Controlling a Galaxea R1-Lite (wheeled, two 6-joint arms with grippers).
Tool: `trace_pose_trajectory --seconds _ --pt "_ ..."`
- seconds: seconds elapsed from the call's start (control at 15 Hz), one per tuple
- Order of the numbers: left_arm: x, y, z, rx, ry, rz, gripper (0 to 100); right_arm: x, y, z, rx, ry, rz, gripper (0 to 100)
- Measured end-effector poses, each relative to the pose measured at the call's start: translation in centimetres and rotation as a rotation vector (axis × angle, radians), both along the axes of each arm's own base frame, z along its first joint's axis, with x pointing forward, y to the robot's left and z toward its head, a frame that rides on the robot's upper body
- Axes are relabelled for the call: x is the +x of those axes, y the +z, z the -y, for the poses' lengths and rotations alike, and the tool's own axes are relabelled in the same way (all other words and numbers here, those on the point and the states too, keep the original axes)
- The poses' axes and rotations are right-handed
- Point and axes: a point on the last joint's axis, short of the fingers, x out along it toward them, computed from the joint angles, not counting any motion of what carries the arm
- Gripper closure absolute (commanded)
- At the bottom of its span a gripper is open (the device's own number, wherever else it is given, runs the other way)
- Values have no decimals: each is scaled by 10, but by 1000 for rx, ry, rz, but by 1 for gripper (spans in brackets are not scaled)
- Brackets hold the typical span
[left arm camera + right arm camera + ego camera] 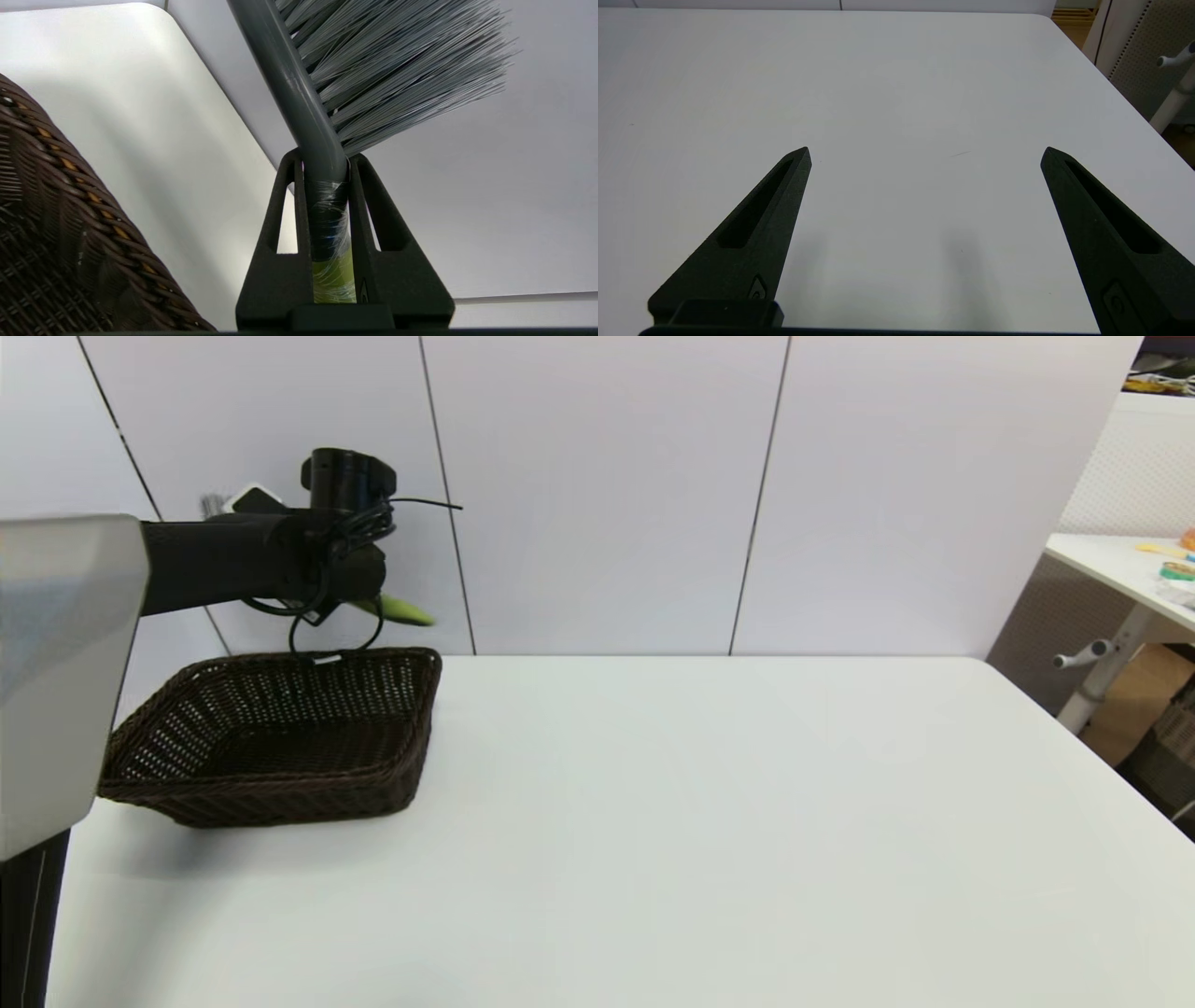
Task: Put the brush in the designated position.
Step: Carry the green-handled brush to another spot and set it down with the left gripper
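Head view: one brush (pixel 403 609), one basket (pixel 280 737)

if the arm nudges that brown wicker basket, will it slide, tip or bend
The wicker basket looks light, being open weave, so it would probably slide on the smooth white table. Low and wide, it seems unlikely to tip. Its woven walls may flex slightly.

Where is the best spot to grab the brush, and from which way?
Probably where the left end effector already pinches the brush: the slim handle neck just below the bristles, one finger on each side. The neck is narrow and firm; the bristles splay out and would bend.
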Motion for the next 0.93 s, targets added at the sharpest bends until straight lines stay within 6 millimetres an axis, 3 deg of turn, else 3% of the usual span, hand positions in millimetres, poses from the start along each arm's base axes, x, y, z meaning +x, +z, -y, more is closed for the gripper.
trace_pose_trajectory --seconds 0.93 --pt "8 -14 -6 -109 24 35 100 0 0 0 0 0 0 0"
